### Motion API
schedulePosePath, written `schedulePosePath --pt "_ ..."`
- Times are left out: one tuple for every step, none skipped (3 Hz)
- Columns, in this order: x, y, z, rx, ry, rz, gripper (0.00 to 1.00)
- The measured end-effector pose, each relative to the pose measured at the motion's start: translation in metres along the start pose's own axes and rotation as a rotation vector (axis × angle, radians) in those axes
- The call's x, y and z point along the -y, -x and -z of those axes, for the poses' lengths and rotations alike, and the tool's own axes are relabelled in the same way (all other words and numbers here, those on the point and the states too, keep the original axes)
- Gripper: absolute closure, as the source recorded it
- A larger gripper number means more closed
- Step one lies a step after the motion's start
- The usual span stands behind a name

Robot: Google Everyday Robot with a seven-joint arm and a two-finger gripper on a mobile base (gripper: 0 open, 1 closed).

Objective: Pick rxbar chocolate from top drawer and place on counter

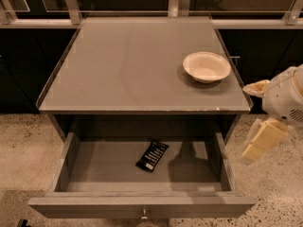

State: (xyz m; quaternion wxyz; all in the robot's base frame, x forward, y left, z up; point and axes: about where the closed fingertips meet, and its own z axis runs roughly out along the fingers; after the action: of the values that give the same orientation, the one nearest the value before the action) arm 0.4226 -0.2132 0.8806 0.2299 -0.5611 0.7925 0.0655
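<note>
The rxbar chocolate (152, 155), a small black wrapper with white lettering, lies flat on the bottom of the open top drawer (94, 167), near the middle. The drawer has a small metal knob (144, 216) at front centre. The grey counter (123, 65) lies above it. My gripper (258, 115) hangs at the right edge of the view, beside the counter's front right corner and to the right of the drawer. Its cream fingers (263, 141) are spread open and hold nothing. It is well apart from the bar.
A shallow white bowl (206, 66) sits on the counter at the right. Dark cabinets and a metal rail run along the back. Speckled floor (28, 145) surrounds the cabinet. The drawer's right wall (222, 160) lies between gripper and bar.
</note>
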Motion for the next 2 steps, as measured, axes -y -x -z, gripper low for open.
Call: schedulePosePath --pt "0.0005 0.0018 0.0007 0.006 -0.009 -0.002 0.00" --pt "0.0005 0.0018 0.0006 0.007 -0.009 -0.002 0.00"
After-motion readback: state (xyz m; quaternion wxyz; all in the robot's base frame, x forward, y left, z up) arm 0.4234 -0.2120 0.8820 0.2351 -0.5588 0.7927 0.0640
